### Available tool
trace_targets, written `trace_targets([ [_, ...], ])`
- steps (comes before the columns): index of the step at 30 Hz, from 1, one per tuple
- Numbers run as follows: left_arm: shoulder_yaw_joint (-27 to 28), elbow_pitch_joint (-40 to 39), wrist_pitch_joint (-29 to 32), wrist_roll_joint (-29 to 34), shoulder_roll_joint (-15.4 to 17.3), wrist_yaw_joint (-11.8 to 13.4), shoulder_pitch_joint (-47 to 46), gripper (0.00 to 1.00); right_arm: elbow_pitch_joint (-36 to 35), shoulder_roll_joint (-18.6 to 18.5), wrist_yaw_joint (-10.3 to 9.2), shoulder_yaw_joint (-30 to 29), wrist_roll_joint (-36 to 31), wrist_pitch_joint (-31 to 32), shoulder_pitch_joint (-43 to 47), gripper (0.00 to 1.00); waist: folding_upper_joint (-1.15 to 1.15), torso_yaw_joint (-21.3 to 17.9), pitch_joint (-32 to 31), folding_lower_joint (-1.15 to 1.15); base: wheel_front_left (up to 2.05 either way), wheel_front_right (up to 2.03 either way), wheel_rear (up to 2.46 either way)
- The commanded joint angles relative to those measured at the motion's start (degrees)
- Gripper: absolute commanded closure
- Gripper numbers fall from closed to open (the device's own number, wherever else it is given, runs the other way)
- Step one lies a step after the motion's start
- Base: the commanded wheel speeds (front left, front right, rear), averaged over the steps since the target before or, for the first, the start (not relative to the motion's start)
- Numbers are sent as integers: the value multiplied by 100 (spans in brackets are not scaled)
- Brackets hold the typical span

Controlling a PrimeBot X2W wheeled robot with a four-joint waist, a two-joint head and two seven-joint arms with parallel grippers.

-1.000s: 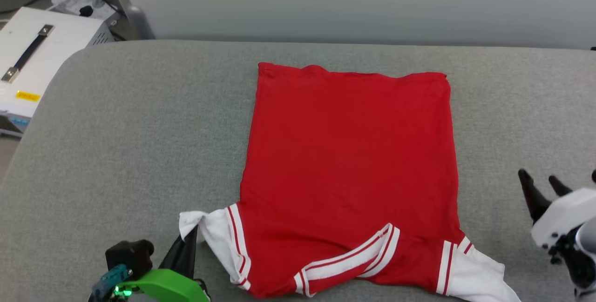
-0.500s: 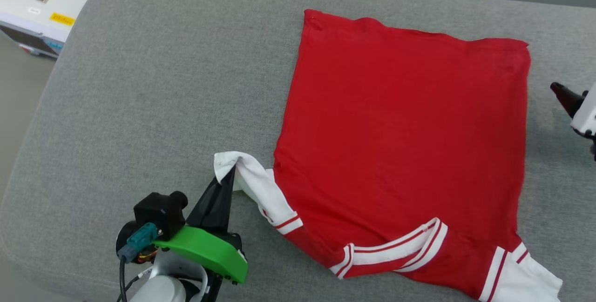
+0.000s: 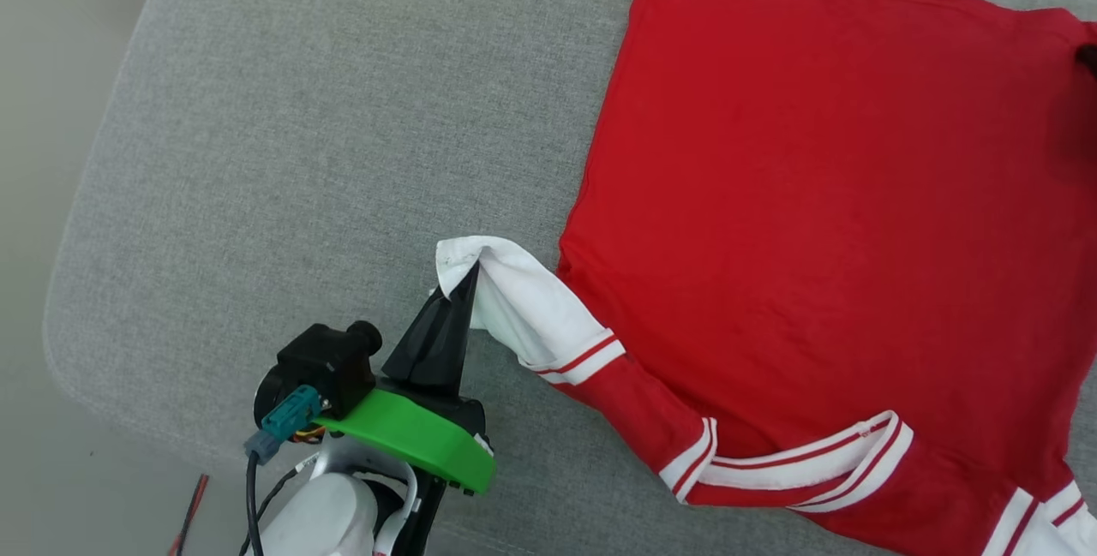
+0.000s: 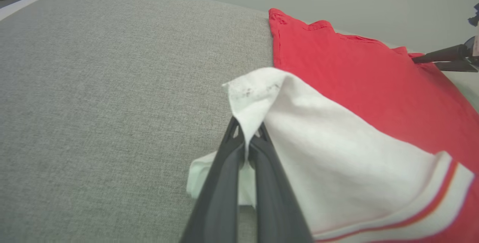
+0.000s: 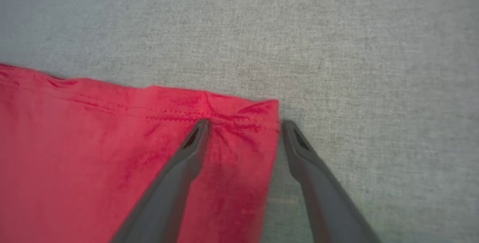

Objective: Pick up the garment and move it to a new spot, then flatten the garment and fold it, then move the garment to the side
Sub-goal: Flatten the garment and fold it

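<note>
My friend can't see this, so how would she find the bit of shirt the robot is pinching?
A red jersey lies spread on the grey cushion. From its near left corner a white sleeve sticks out. Unlike the other white sleeve at the right, this one's tip is pinched up between the left gripper's dark fingers.

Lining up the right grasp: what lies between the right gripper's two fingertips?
In the right wrist view, the garment's red hem corner lies between the open right gripper's jaws, plus a sliver of bare gray surface.
</note>
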Motion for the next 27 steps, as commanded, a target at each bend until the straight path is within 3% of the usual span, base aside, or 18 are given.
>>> trace_targets([
  [1, 6, 36, -47, 47, -16, -22, -107, 100, 259, 80, -3, 107, -21, 257, 118, 0, 0, 167, 167, -1, 0, 0, 0],
  [3, 1, 95, -68, 36, -24, -31, -101, 100, 610, 105, -3, 168, -18, 740, 199, 0, 0, 185, 160, -1, 0, 0, 0],
  [4, -3, 116, -74, 32, -26, -35, -97, 100, 707, 128, -3, 157, 12, 871, 227, 10, 0, 190, 148, -1, 0, 0, 0],
  [6, -8, 148, -82, 18, -27, -42, -87, 100, 894, 154, -3, 158, 22, 1143, 291, 100, 0, 198, 105, -1, 0, 0, 0],
  [10, -1, 188, -73, -2, -3, -27, -64, 100, 934, 194, -3, 198, 38, 1290, 307, 100, 0, 187, -12, -1, 0, 0, 0],
  [19, 16, 311, -8, -81, 95, 42, 138, 100, 642, -55, -3, 124, 161, 904, 416, 100, 0, -8, -681, -1, 0, 0, 0],
  [27, 233, 442, 1, -288, 274, 203, 547, 100, -340, -451, -3, 152, 629, 697, 1611, 100, 0, -613, -1343, -1, 0, 0, 0],
])
